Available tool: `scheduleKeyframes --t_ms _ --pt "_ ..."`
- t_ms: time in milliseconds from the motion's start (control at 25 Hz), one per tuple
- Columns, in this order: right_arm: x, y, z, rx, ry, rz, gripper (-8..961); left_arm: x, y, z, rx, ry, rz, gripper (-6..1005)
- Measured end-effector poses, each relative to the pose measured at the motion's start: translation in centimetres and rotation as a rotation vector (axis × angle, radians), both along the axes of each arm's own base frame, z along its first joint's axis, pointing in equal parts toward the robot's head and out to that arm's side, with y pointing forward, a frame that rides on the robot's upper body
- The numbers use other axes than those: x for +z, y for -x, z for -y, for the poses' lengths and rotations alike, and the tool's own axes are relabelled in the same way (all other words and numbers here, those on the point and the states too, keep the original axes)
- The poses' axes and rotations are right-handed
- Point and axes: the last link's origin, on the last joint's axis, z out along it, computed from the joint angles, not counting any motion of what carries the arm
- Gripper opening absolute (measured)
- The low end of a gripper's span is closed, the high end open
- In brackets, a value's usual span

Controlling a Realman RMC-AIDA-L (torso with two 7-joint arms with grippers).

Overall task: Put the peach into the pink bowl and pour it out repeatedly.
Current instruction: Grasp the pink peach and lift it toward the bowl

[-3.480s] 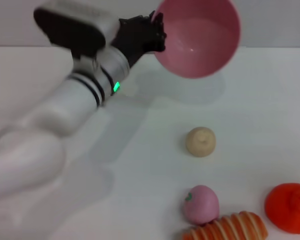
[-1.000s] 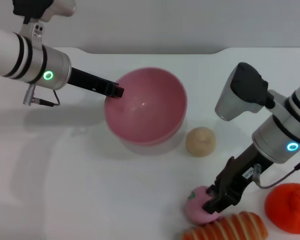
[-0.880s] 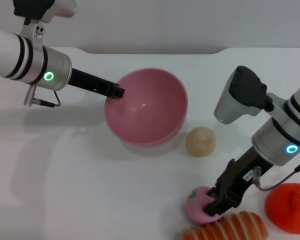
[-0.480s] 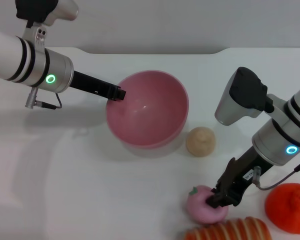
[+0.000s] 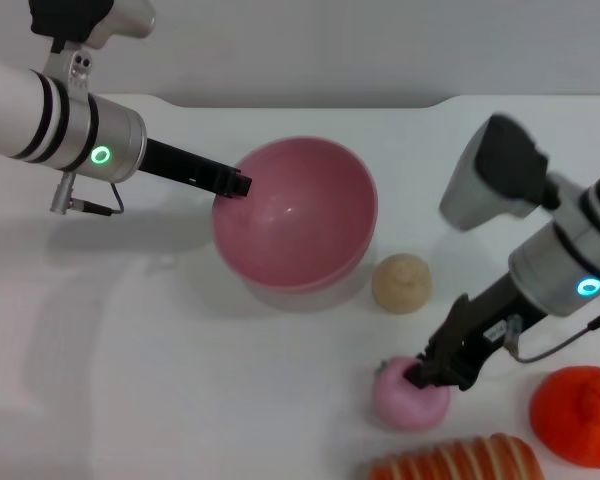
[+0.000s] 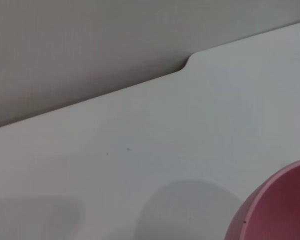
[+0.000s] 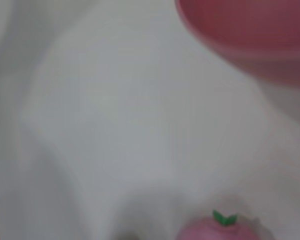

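right gripper [image 5: 427, 377] is down at the peach [image 5: 407, 394], and its dark fingers seem to be pinched on the upper side of the fruit; i judge it is holding the peach, though the exact contact is partly hidden by the fingers. the peach is directly under this gripper, low over the white table [image 5: 180, 380], and i cannot tell if it is touching the table or just lifted off it. in the right wrist view the peach [image 7: 225, 230] shows its small green leaf mark, and the pink bowl [image 7: 250, 35] is seen farther ahead.

the pink bowl [image 5: 295, 213] is well apart from the right gripper, on the far side of it and toward the robot's left. the left gripper [image 5: 236, 185] is closed on the rim of this bowl and holds it open side up and a little tilted. the bowl looks empty inside.

so the task stands at the early part of one cycle, in my judgement: the peach is grasped, but it is not yet carried to the bowl, not yet dropped in, and the pouring out is not yet done.

around the right gripper there are other things: a beige bun [image 5: 401, 283] between it and the bowl, a striped bread [image 5: 455, 462] just beside the peach, and an orange tangerine [image 5: 577, 415] near.
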Motion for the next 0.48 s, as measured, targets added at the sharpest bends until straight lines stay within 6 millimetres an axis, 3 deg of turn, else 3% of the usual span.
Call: scheduleKeyframes --t_ms 200,480 --pt "4.3 3.9 0.6 0.081 -0.07 -0.15 35 0.3 0.0 -0.2 0.005 -0.014 0.01 45" --pt "7.7 7.2 1.4 0.208 -0.174 -0.177 37 0.4 -0.1 -0.3 0.006 -0.022 0.02 45"
